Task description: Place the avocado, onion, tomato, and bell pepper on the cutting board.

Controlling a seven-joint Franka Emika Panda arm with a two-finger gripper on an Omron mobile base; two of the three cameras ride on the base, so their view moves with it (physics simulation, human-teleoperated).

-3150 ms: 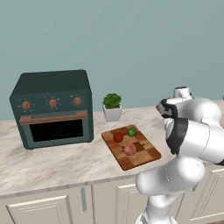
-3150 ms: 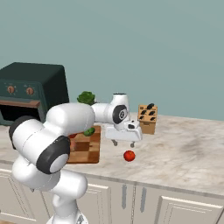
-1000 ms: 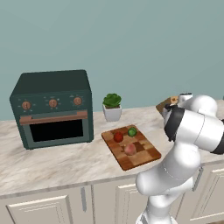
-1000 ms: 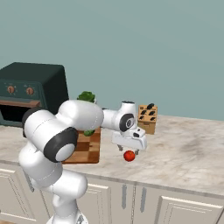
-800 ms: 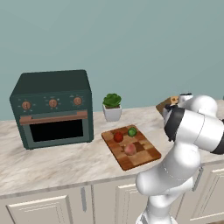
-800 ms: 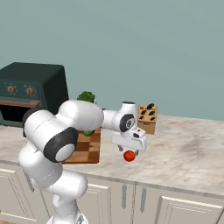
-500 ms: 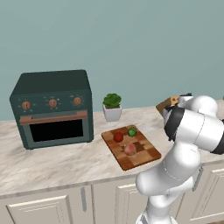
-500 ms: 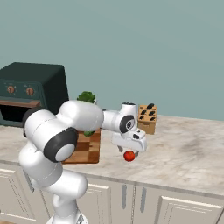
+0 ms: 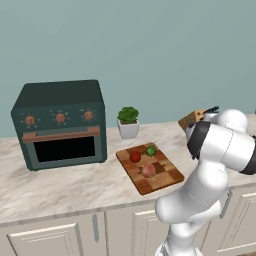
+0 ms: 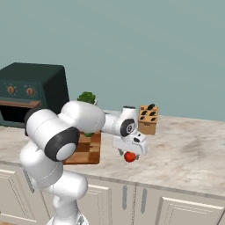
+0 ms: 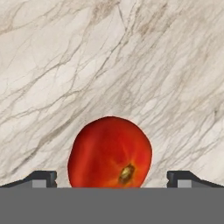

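Note:
A red tomato (image 11: 110, 151) lies on the marble counter to the right of the cutting board (image 9: 165, 175). My gripper (image 10: 128, 152) hangs just above the tomato (image 10: 129, 157), open. Its fingertips (image 11: 41, 177) stand wide on either side of the fruit and do not touch it. On the checkered board rest the small green avocado (image 9: 151, 150), the pale pink onion (image 9: 148, 171) and a red round item (image 9: 135, 156). My own arm hides most of the board (image 10: 88, 151) in the right base view.
A dark green toaster oven (image 9: 60, 122) stands left of the board, with a potted plant (image 9: 128, 121) behind the board. A wooden knife block (image 10: 148, 118) sits behind the gripper. The counter's front edge runs close below the tomato.
Since the earliest frames the hand has come down over the tomato. Over the last second it has barely moved, and the jaws have stayed wide.

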